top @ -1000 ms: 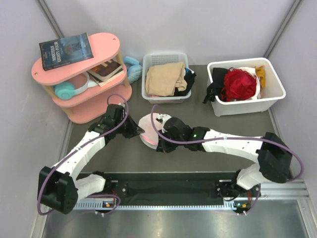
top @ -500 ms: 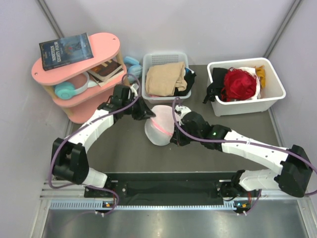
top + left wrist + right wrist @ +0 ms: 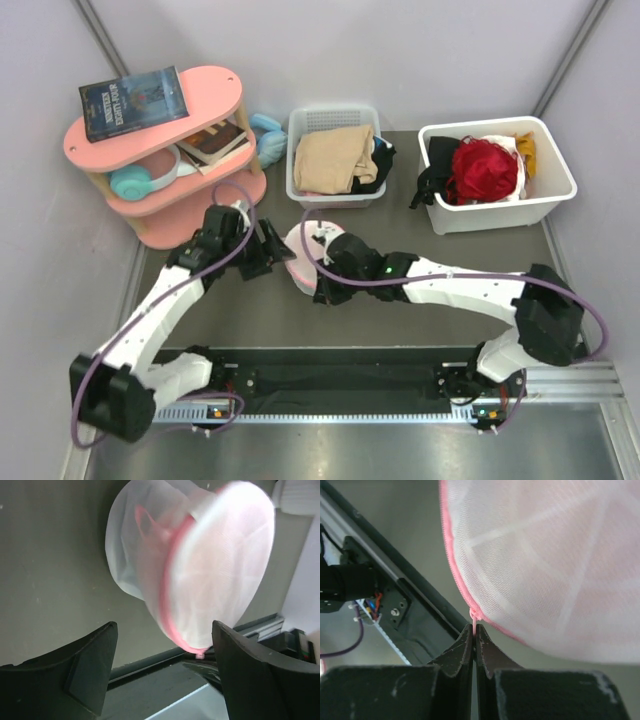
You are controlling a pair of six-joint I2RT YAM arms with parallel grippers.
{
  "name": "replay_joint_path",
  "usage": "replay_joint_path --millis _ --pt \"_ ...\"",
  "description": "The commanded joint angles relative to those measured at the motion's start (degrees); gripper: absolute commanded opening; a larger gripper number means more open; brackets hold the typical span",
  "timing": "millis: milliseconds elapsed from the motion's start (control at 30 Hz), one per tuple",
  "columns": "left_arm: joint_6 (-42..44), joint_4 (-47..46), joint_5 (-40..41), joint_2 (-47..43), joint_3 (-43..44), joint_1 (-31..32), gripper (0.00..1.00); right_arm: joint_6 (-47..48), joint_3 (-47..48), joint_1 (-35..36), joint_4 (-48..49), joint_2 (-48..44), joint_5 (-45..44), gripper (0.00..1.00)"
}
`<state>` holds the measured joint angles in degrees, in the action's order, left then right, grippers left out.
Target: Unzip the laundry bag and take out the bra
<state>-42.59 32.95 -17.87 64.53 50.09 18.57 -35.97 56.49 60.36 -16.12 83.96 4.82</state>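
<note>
The laundry bag (image 3: 302,263) sits mid-tabletop (image 3: 450,255), hemmed in by both arms, and the right wrist covers its right side from overhead. Just behind it stands a white bin (image 3: 333,113) holding a tan garment (image 3: 330,158). Further right a second bin (image 3: 500,213) holds a red garment (image 3: 484,170), with something black (image 3: 432,178) draped over its left rim. Off to the left is a pink shelf (image 3: 200,85) with a book (image 3: 134,102) on top and blue headphones (image 3: 140,181) on the lower tier. The right end effector (image 3: 474,630) is pinched tight on the pink zipper pull (image 3: 475,616) at the bag's rim, so the bag hangs from it. The left end effector (image 3: 164,626) stands wide open just beside the bag, gripping nothing. Through the mesh I see only a pinkish blur, so I can't tell what is inside. Half a second ago the left one was clamped on the bag's far edge, up by the tan bin, stretching it out. Since then it has let go and drawn back to the left. The bag and right wrist have shifted left too, and the bag looks more bunched.
</note>
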Motion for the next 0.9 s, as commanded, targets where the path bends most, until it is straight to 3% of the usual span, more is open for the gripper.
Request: replay_joint_path --millis 0,167,467,600,633,867 --pt "-9.16 1.42 2.75 -12.13 -5.78 -0.11 0.81 1.6 8.36 3.18 4.08 4.97 4.14 0.0" --pt "-14.71 -0.95 1.96 -18.21 -11.75 -0.11 0.81 2.74 12.85 4.33 3.9 9.81 7.39 0.0" --pt "-15.77 -7.63 -0.49 -14.44 -12.73 -0.02 0.77 2.48 12.86 4.59 5.13 9.64 7.93 0.0" --pt "-15.68 -9.13 -1.99 -11.98 -12.91 -0.02 0.55 2.22 12.16 4.59 4.96 8.59 6.96 0.0" --pt "-15.42 -9.04 -2.0 -11.45 -12.82 -0.11 0.43 2.13 11.89 4.51 4.96 8.32 6.7 0.0" --pt "-15.16 -10.45 -1.47 -10.48 -12.73 -0.02 0.01 1.69 9.44 4.42 3.55 6.83 5.11 0.0"
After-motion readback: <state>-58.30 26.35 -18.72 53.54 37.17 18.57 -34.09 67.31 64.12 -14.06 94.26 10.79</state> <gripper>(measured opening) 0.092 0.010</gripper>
